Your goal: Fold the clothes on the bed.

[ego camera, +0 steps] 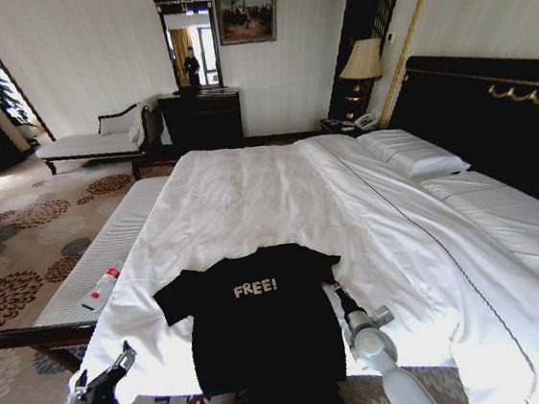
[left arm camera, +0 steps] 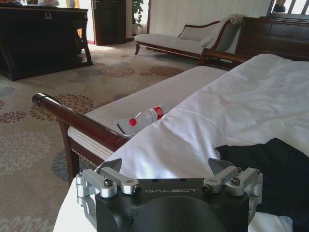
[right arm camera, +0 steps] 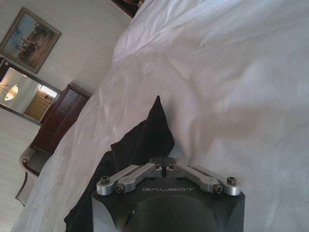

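L gripper (left arm camera: 168, 170) fingers apart, by black T-shirt (left arm camera: 275, 169) on bed (left arm camera: 231, 111).

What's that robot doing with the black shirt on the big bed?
The robot is working on a black T-shirt that lies spread flat, lettering up, on the white bed. Its right gripper is down at the shirt's right sleeve with its fingers closed together on the edge of the fabric. Its left gripper waits open near the bed's corner, apart from the shirt. No fold has been made yet. A plastic bottle lies on the bench beside the bed.
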